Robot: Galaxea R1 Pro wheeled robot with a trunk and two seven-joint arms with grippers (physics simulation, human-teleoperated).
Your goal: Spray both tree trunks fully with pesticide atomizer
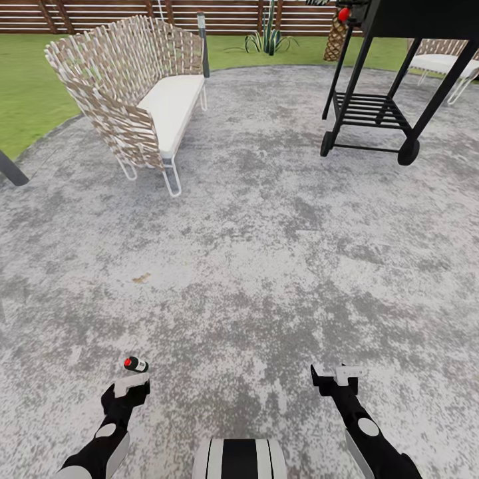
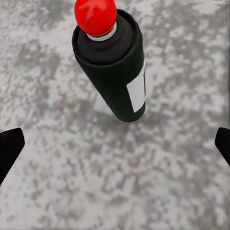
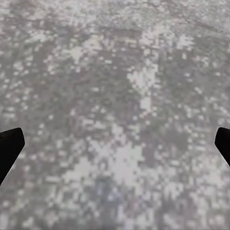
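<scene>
The pesticide atomizer (image 1: 135, 364) stands upright on the grey stone paving (image 1: 266, 253), just ahead of the left claw (image 1: 131, 386) and apart from it. In the left wrist view the atomizer (image 2: 112, 67) is a dark cylinder with a red cap and a white label, standing beyond the gap between the two dark fingertips (image 2: 9, 146), which stand wide apart with nothing between them. The right claw (image 1: 338, 374) hovers over bare paving, its fingertips (image 3: 9, 143) equally spread and empty.

The step in hand looks like the pickup. To do it well, the left claw should advance until the bottle's dark body sits squarely between the fingers, then close across its width rather than along its length. Gripping mid-body, near the label, should leave the red top free for spraying. Standing upright, the bottle may tip if one finger touches first, so both should meet it together, low to the paving.

Nothing lies between the claw and the bottle. A woven chair (image 1: 133, 93) with a white cushion and a black wheeled grill cart (image 1: 379, 100) stand well apart, further ahead; beyond them are lawn (image 1: 26, 86) and a slatted fence (image 1: 100, 13)
</scene>
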